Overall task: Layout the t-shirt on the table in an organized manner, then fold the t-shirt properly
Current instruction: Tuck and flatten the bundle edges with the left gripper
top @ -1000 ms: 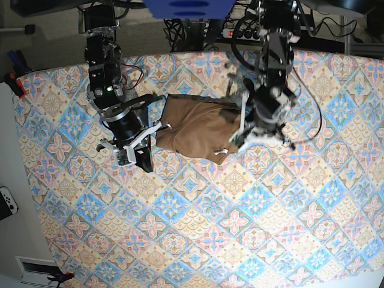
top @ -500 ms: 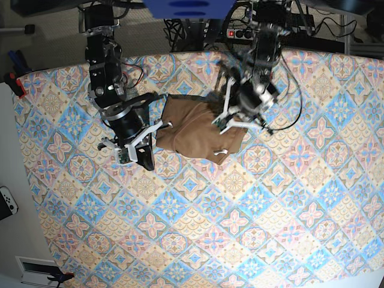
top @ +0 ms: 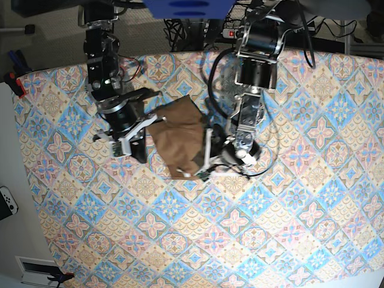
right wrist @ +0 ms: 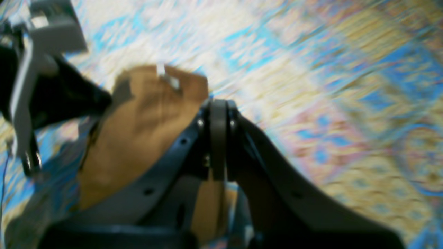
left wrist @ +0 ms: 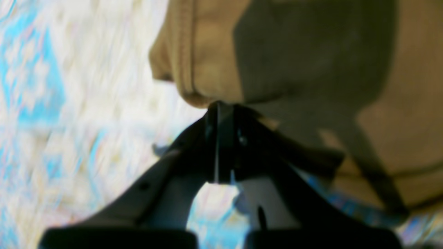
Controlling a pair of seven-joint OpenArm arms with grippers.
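Observation:
The tan-brown t-shirt (top: 179, 137) lies bunched and narrow on the patterned table (top: 252, 240), between my two arms. My left gripper (top: 205, 158) reaches over the shirt's front right edge. In the left wrist view its jaws (left wrist: 219, 114) are pressed together at a stitched hem of the t-shirt (left wrist: 214, 69). My right gripper (top: 146, 128) sits at the shirt's left corner. In the right wrist view it (right wrist: 218, 107) is shut, with the tan t-shirt (right wrist: 145, 131) behind and under it, and a small white tag (right wrist: 162, 72) at the cloth's far edge.
The left arm (right wrist: 31, 69) shows across the shirt in the right wrist view. Cables and a power strip (top: 231, 33) lie beyond the table's back edge. A white controller (top: 6, 204) and a red clamp (top: 17, 85) sit off the table's left side.
My left arm has swung from the shirt's right side down and leftward, pulling the right part of the shirt along with it. The shirt is now narrower. My right gripper shifted slightly back.

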